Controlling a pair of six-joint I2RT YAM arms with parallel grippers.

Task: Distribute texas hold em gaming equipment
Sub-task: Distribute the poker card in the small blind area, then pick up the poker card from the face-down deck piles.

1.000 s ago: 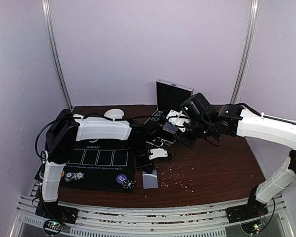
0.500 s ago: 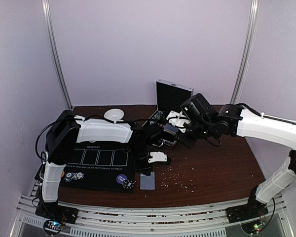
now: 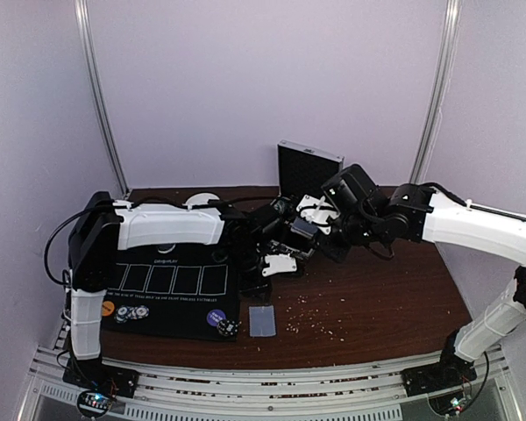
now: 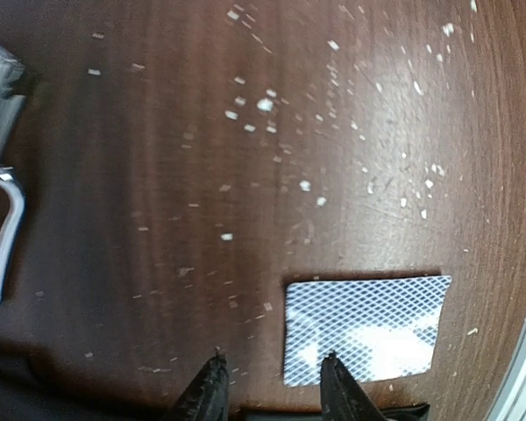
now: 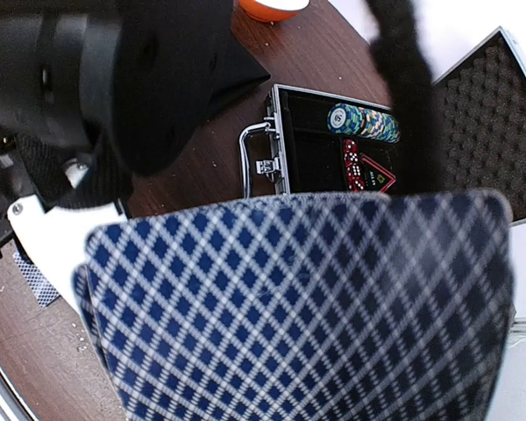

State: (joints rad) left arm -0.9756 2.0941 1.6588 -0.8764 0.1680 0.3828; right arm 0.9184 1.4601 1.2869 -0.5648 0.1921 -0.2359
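Observation:
One grey-blue-backed card (image 3: 262,320) lies face down on the wood just right of the black mat; in the left wrist view the card (image 4: 364,329) lies just ahead and right of my fingers. My left gripper (image 3: 278,264) is open and empty above the table (image 4: 272,386). My right gripper (image 3: 305,226) is shut on the small deck, whose diamond-patterned back (image 5: 298,307) fills its wrist view and hides the fingers. Striped chips (image 3: 132,312), an orange disc (image 3: 108,308), a purple disc (image 3: 216,317) and another chip (image 3: 228,329) lie on the mat.
The black mat (image 3: 180,294) with card outlines covers the left of the table. An open metal case (image 3: 309,168) stands at the back; it holds stacked chips (image 5: 361,122) and red dice. A white bowl (image 3: 202,201) sits at the back left. Crumbs dot the wood (image 4: 272,105).
My left gripper has drawn back and up from the card, toward the right gripper. The card stays flat on the table. The right arm has barely moved.

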